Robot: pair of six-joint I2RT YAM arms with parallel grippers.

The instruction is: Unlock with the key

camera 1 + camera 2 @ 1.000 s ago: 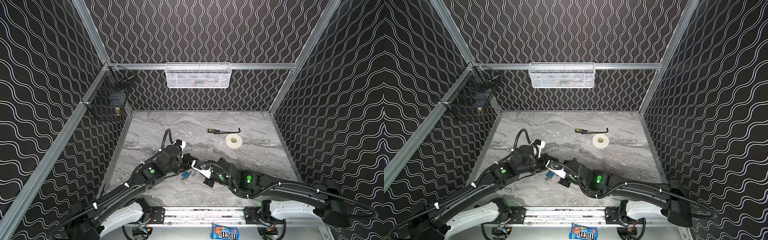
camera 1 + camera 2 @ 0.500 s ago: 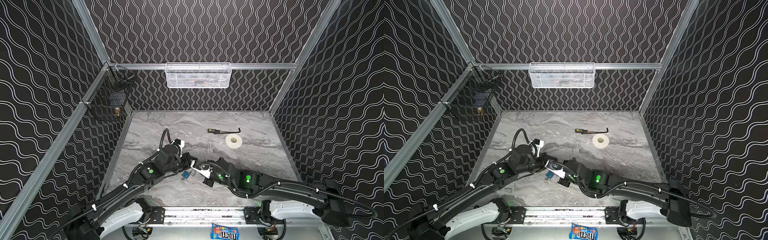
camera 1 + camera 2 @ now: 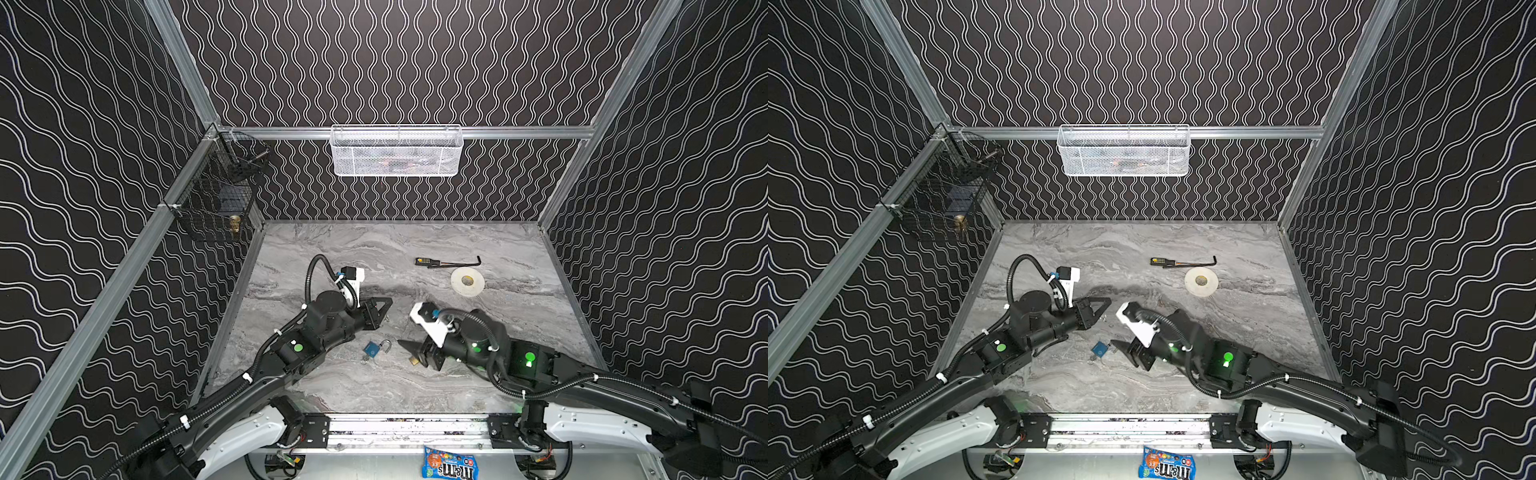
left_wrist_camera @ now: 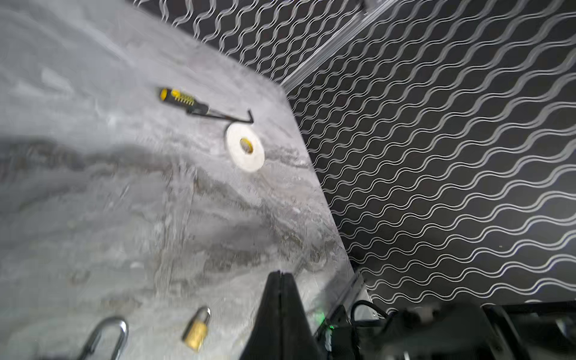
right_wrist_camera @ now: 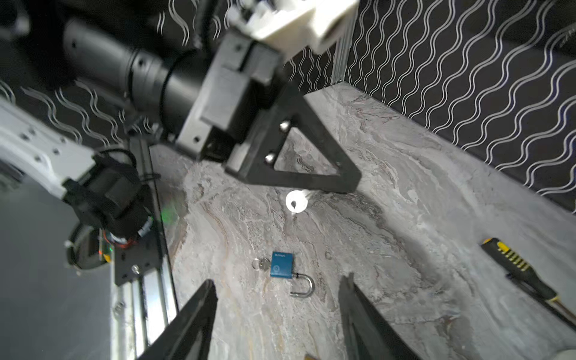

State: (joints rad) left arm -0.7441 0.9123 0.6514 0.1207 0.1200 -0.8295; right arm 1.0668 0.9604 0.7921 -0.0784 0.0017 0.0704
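A blue padlock (image 3: 372, 350) (image 5: 281, 265) lies flat on the marble table, its shackle (image 5: 302, 285) swung open and a small ringed key (image 5: 260, 264) at its base. My right gripper (image 3: 409, 351) (image 5: 277, 293) is open, its fingers either side of the padlock and clear of it. My left gripper (image 3: 388, 301) (image 4: 282, 274) is shut and hovers beyond the padlock. In the right wrist view a silvery key (image 5: 296, 202) sticks out under its fingertips. A small brass padlock (image 4: 196, 330) (image 3: 413, 360) lies by the right gripper.
A hooked tool with a black and yellow handle (image 3: 446, 262) and a white tape roll (image 3: 467, 281) lie at the back right. A white mesh basket (image 3: 397, 151) hangs on the back wall, a black wire basket (image 3: 220, 195) on the left wall. A candy bag (image 3: 449, 467) lies below the front rail.
The blue padlock still lies on the table. The two grippers have drawn apart, the left one back and up.
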